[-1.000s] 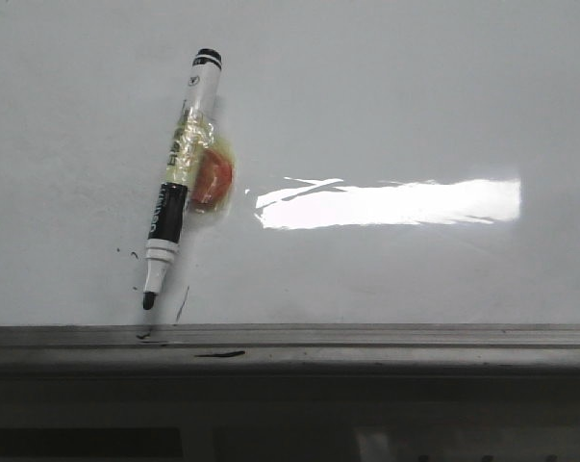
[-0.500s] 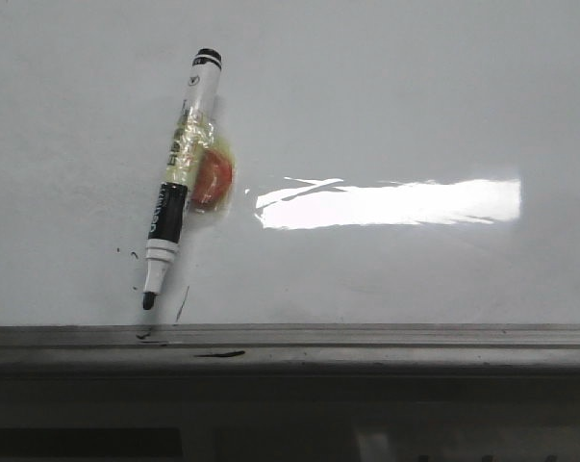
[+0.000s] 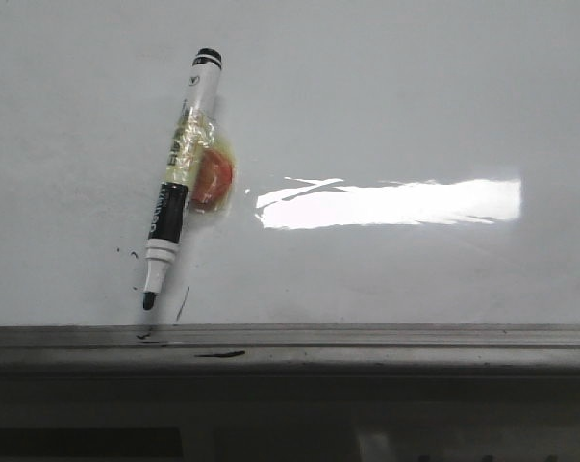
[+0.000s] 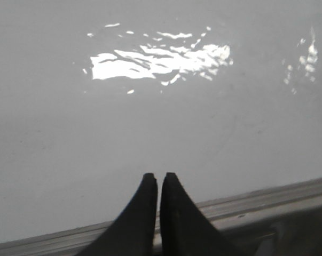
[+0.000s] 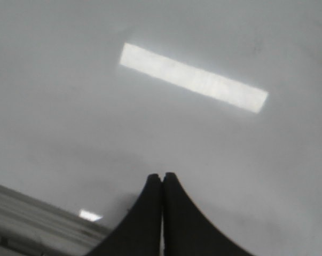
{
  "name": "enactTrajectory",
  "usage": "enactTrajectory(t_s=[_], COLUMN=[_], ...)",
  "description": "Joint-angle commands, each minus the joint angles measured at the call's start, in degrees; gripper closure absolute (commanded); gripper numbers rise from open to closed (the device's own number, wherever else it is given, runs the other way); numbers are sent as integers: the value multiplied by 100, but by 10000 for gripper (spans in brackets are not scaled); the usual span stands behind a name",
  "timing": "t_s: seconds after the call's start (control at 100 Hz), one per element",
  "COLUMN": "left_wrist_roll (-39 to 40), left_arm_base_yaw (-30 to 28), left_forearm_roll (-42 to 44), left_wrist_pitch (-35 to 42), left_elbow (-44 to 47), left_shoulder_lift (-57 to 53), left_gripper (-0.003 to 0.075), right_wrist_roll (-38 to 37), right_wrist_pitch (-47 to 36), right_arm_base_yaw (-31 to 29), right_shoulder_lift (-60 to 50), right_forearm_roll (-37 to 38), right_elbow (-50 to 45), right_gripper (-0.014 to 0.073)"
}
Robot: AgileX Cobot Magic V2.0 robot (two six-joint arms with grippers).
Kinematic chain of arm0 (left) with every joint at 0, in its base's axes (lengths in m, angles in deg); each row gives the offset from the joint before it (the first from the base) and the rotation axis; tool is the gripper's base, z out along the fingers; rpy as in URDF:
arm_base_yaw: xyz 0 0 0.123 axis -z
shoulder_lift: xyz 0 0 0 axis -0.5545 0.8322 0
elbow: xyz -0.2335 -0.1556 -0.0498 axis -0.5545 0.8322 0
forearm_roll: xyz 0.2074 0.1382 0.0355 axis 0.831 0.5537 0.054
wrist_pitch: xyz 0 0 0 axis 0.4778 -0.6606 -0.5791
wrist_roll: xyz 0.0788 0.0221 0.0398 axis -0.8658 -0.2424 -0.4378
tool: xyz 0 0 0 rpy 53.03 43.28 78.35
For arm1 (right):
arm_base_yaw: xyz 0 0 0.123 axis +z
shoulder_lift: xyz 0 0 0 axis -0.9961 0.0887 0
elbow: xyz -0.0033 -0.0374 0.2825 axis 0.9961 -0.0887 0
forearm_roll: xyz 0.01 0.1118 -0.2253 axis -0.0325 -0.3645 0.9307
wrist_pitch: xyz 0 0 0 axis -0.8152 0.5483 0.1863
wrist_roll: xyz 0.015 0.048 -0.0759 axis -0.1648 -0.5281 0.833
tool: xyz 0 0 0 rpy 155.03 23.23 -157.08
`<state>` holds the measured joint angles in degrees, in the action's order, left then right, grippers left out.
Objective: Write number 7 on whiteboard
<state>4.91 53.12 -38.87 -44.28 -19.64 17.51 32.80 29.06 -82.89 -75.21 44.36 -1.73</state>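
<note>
The whiteboard (image 3: 386,106) is a glossy white-grey board with a bright rectangular glare and a grey edge rail (image 3: 366,339). No number 7 shows on it, only small black ink flecks and a short thin line near the marker tip. A black-and-white marker (image 3: 179,180), uncapped, wrapped in clear tape with a red lump stuck to it, lies on the board at the left, tip toward the rail. My left gripper (image 4: 157,176) is shut and empty above the board near the rail. My right gripper (image 5: 162,175) is shut and empty above the board. Neither gripper shows in the front view.
The grey metal rail runs along the board's near edge in the front view, with a black ink smear (image 3: 219,354) on it. The rail also shows in the left wrist view (image 4: 267,197) and the right wrist view (image 5: 32,213).
</note>
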Motion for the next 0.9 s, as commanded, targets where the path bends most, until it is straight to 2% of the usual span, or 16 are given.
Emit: enactTrajectory(t_s=[0.0,0.08,0.2,0.22,0.34,0.46,0.59,0.7,0.81,0.89], left_wrist_roll=[8,8,8,8,8,8,-6,-14,-14,-24], left_arm_base_yaw=[-29,-29,-29,-29,-29,-29,-29,-29,-29,-29], left_forearm_roll=[-980,-2114,-3230,-3282,-3434,-3546,-3814,-3264,-2270,-1858], left_wrist_pitch=[831,1114,1310,1317,1317,1379,1462,1318,877,571], left_elbow=[132,132,132,132,132,132,52,-273,-891,-1512], left_shoulder_lift=[-163,-163,-163,-163,-163,-163,-163,-26,608,1287], left_gripper=[741,741,741,741,741,741,741,741,740,738], right_wrist_roll=[-10,-10,-48,-85,-350,-350,-350,-223,597,1412], right_wrist_pitch=[-982,-1361,-1669,-1690,-1645,-1574,-1574,-1144,-737,-492], right_arm_base_yaw=[-42,-42,-42,-42,-42,-42,-42,-42,-42,-42], right_shoulder_lift=[-87,-87,-87,-87,-87,-87,-87,-87,-75,57], right_forearm_roll=[261,-118,-1889,-2128,-4688,-5891,-6340,-6160,-5907,-5826], right_elbow=[-85,-85,-85,-85,-85,-85,-15,314,851,1271], right_gripper=[657,657,657,657,657,657,657,657,657,640])
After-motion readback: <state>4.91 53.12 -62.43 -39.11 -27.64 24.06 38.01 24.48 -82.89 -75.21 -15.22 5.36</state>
